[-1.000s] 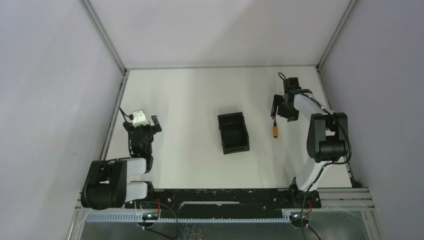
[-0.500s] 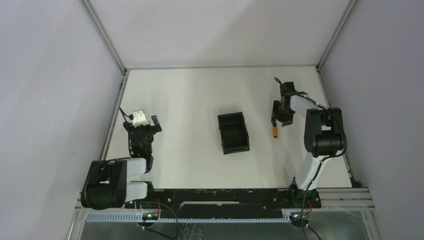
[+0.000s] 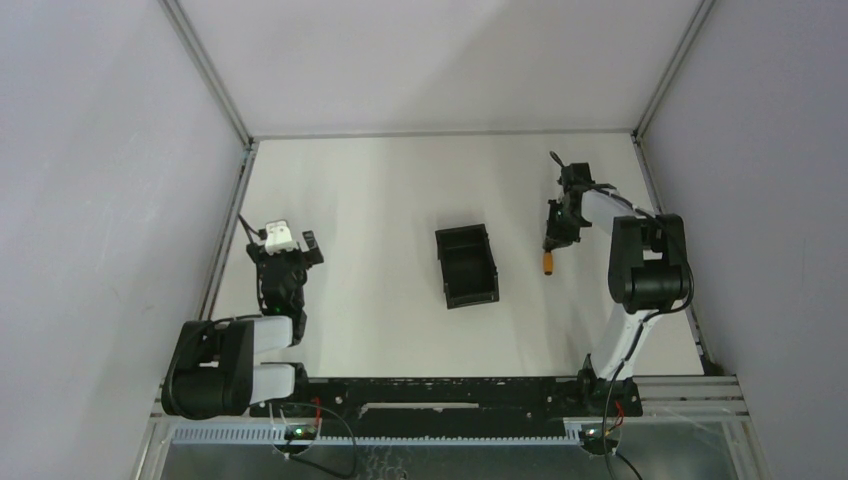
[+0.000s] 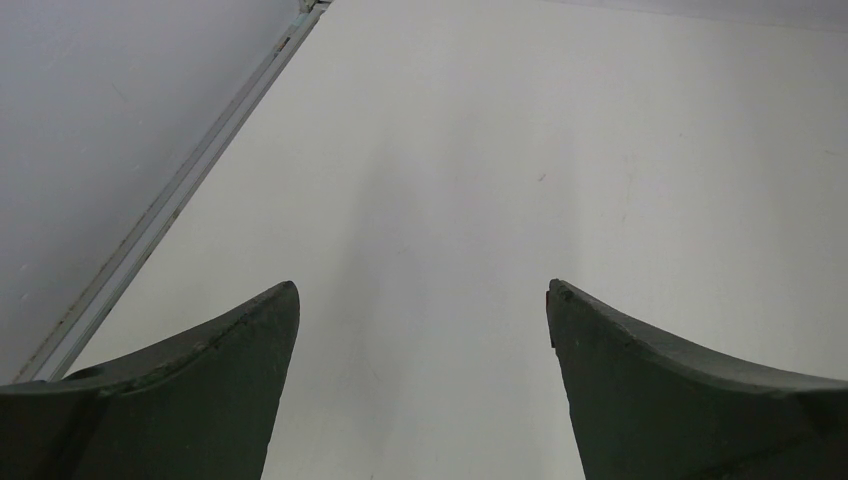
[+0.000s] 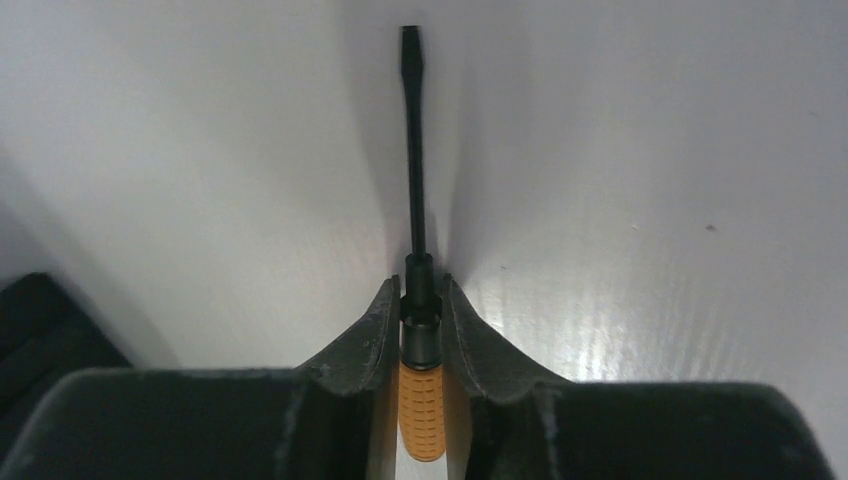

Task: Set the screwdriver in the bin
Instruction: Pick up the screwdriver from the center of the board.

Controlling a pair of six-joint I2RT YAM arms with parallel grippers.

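Observation:
The screwdriver (image 5: 420,400), with an orange ribbed handle and a thin black shaft, lies on the white table right of the bin. My right gripper (image 5: 420,295) is shut on it, the jaws pinching the black collar at the top of the handle, and the shaft points away past the fingertips. From above, the orange handle end of the screwdriver (image 3: 548,264) pokes out below my right gripper (image 3: 553,235). The black open-top bin (image 3: 466,265) sits at mid-table, left of the screwdriver. My left gripper (image 4: 422,300) is open over bare table at the left gripper (image 3: 287,252) spot on the left side.
A metal frame rail (image 3: 226,228) runs along the table's left edge beside the left arm, and another rail (image 3: 655,195) borders the right edge close to the right arm. The bin's dark corner (image 5: 35,330) shows at the left of the right wrist view.
My right gripper has come down over the screwdriver and its jaws have closed from wide open onto the handle's collar. The left arm has stayed still.

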